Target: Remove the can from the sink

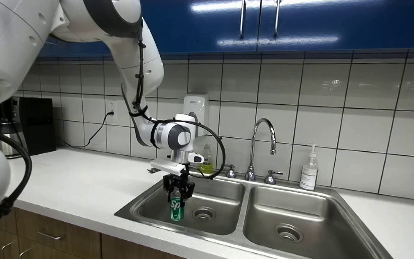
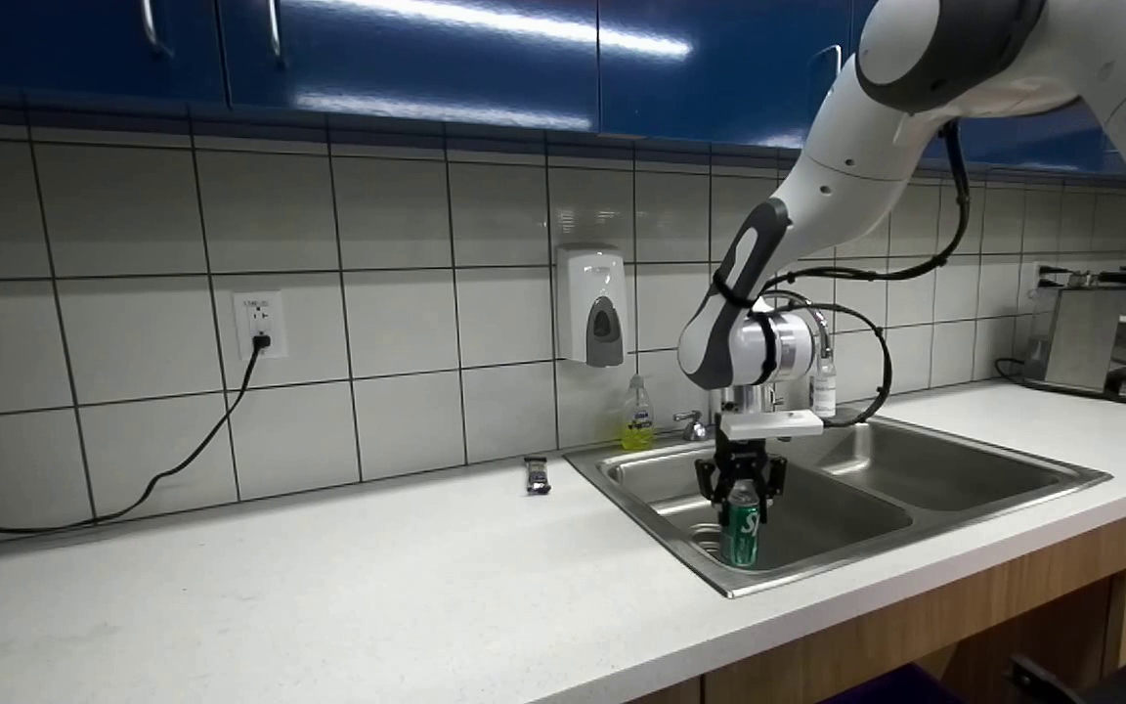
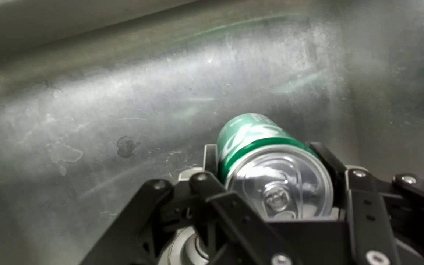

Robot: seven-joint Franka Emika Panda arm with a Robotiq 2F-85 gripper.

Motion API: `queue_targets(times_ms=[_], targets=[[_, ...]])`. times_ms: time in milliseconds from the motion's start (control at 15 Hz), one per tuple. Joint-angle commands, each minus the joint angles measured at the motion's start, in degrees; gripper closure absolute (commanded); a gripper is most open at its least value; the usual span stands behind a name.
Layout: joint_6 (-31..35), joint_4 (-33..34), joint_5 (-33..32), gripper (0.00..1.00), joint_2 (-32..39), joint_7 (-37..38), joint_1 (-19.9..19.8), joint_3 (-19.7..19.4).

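The green can (image 1: 176, 211) with a silvery top is in the basin of the steel sink (image 1: 243, 212) nearer the arm's base in that exterior view, beside the drain. It also shows in an exterior view (image 2: 741, 540), near the sink's rim (image 2: 656, 529). My gripper (image 1: 176, 200) points down around the can's upper part. In the wrist view the gripper (image 3: 265, 158) has a finger against each side of the can (image 3: 250, 129), just below its lid. The can looks upright. I cannot tell whether its base touches the basin floor (image 3: 98, 121).
A chrome faucet (image 1: 252, 154) stands behind the basin divider. A yellow-green soap bottle (image 2: 637, 420) and a white-labelled pump bottle (image 1: 308, 172) stand at the sink's back edge. White counter (image 2: 377, 587) runs alongside, with a small dark wrapper (image 2: 537, 475) on it.
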Motion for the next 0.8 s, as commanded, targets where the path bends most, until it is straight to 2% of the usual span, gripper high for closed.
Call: queue_targets(times_ms=[0, 733], targets=[[-4.28, -3.41, -1.73, 0.62, -7.24, 3.18, 1.56, -0.9], [-15.78, -5.77, -5.83, 0.62, -19.17, 7.11, 6.14, 1.27]])
